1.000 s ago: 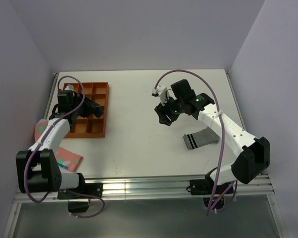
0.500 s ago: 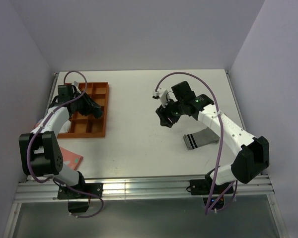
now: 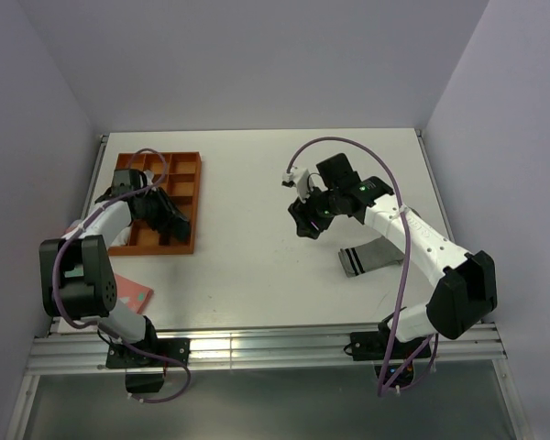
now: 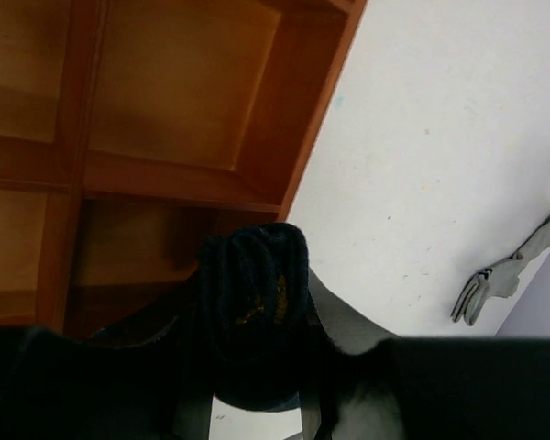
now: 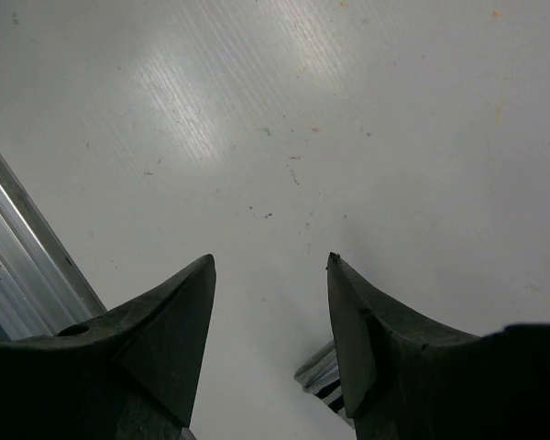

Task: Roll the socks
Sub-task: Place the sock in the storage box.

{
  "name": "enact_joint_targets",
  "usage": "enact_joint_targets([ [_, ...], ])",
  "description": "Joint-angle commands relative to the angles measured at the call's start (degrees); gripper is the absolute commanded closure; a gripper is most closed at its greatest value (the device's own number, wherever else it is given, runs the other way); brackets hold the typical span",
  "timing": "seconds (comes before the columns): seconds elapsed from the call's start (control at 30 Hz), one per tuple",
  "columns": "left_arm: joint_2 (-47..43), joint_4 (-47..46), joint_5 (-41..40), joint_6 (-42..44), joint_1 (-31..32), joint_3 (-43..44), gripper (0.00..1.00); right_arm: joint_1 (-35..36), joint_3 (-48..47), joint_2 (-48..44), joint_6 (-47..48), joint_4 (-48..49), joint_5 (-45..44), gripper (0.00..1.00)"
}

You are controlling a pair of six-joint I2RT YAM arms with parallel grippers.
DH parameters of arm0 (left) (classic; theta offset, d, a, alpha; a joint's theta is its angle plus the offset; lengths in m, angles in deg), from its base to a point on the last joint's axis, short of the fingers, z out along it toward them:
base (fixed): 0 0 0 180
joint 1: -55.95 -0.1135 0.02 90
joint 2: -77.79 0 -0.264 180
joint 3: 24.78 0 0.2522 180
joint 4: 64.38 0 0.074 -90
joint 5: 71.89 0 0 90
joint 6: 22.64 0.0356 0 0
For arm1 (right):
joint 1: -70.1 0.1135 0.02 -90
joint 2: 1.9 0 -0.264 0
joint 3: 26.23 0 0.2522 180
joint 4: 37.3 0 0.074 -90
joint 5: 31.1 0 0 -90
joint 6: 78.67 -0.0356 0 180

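My left gripper [image 3: 170, 226] is shut on the dark navy sock [image 4: 252, 312], which is rolled into a bundle between the fingers. It hangs over the near right corner of the orange tray [image 3: 180, 170], at the tray's edge [image 4: 302, 156]. The grey sock with the dark-striped cuff [image 3: 372, 255] lies flat on the table at the right; it also shows small in the left wrist view [image 4: 509, 273]. My right gripper [image 3: 303, 220] is open and empty above bare table, up and left of the grey sock. Its cuff [image 5: 319, 376] peeks out beside the right finger.
The orange tray has several compartments that look empty [image 4: 179, 92]. A pink sock with a teal spot [image 3: 130, 295] lies near the left arm's base. Walls close in the table at left, back and right. A metal rail [image 3: 275, 346] runs along the near edge.
My left gripper has moved with the navy bundle from the tray's middle toward its near right corner. The right arm has barely moved.
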Motion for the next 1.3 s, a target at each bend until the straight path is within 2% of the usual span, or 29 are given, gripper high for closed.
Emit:
enact_joint_targets([
  [0.0, 1.3, 0.8, -1.5, 2.7, -0.2, -0.5, 1.00, -0.4, 0.7, -0.1, 0.5, 1.5, 1.5, 0.41],
  [0.27, 6.8, 1.3, -4.9, 4.0, -0.2, 0.7, 1.00, -0.4, 2.2, -0.4, 0.6, 2.1, 1.4, 0.41],
  [0.67, 9.9, 4.9, -15.9, 4.9, -0.1, 2.5, 1.00, -0.4, 3.9, -0.1, 1.3, 2.7, 0.9, 0.42],
  [1.2, 11.2, 5.0, -27.1, -0.2, 1.5, 1.3, 1.00, -0.4, 5.0, -0.6, 1.2, 3.6, 0.7, 0.43],
  [1.27, 11.2, 4.8, -27.8, -0.6, 2.4, 1.3, 0.95, -0.3, 5.5, -1.0, 1.3, 3.7, 0.6, 0.43],
])
